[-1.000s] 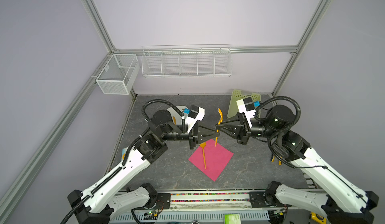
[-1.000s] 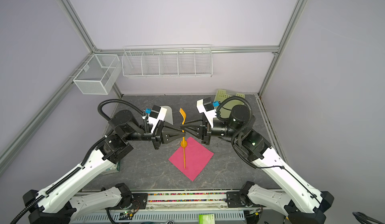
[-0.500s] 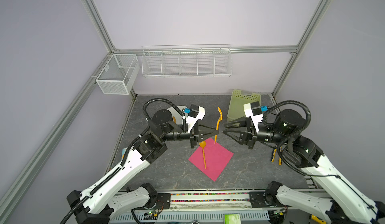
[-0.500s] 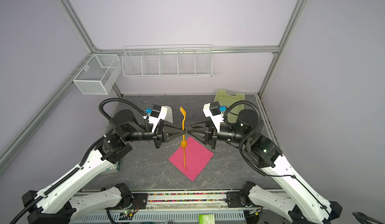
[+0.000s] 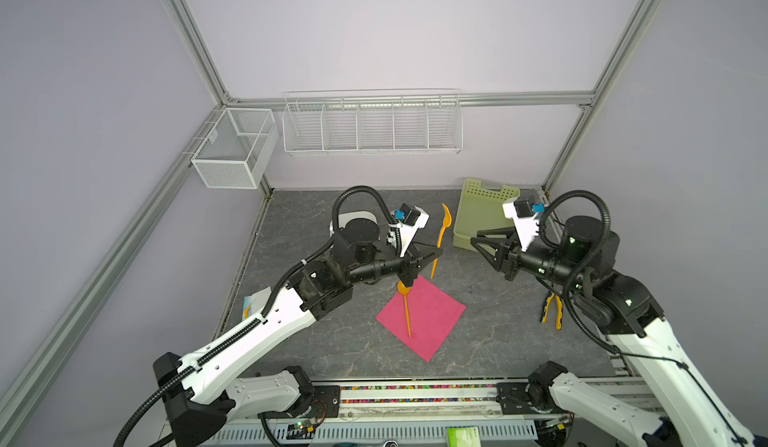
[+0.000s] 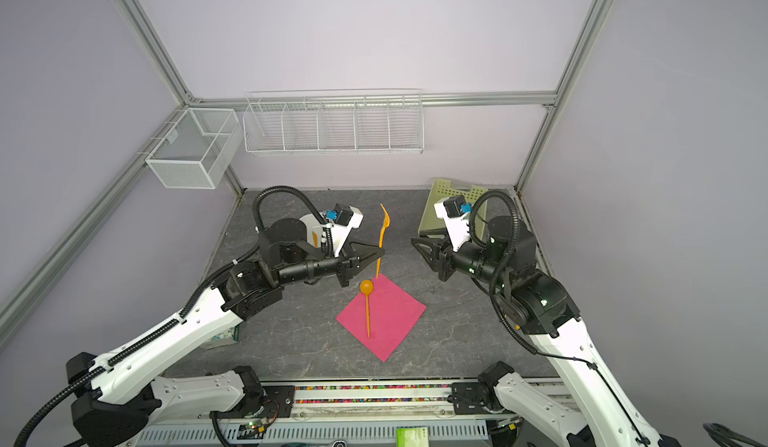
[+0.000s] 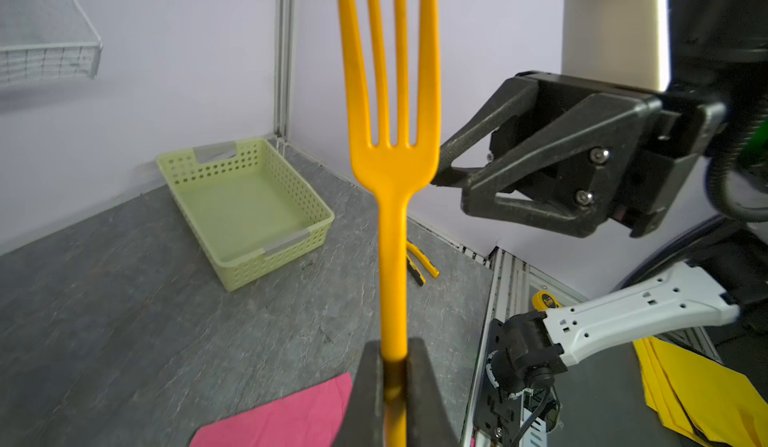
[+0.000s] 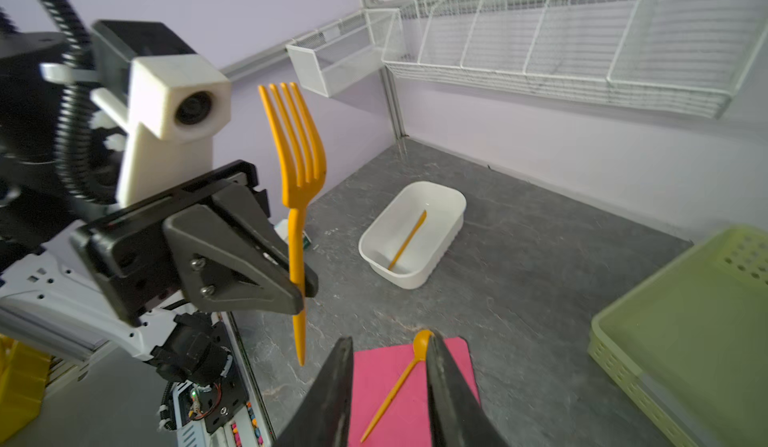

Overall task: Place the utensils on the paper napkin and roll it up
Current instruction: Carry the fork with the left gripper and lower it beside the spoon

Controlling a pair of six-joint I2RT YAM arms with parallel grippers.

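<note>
Pink napkin [image 5: 432, 320] lies just below the left gripper [image 5: 436, 253], which pinches the fork [image 5: 440, 237] upright by its handle. The spoon [image 5: 406, 312] rests on the napkin. We judge that placing the fork is the step in hand, so we must lower it and lay it beside the spoon. The right gripper [image 8: 390, 339] stands spread and empty, apart from the fork. The basket [image 7: 245, 199] beside it is empty. The tub [image 8: 436, 212] behind the left gripper holds the knife [image 8: 409, 239].

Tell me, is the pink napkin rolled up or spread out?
Spread out: the paper napkin lies flat, no fold or roll, with the spoon on it.

No legible txt, labels, brands or nos.
</note>
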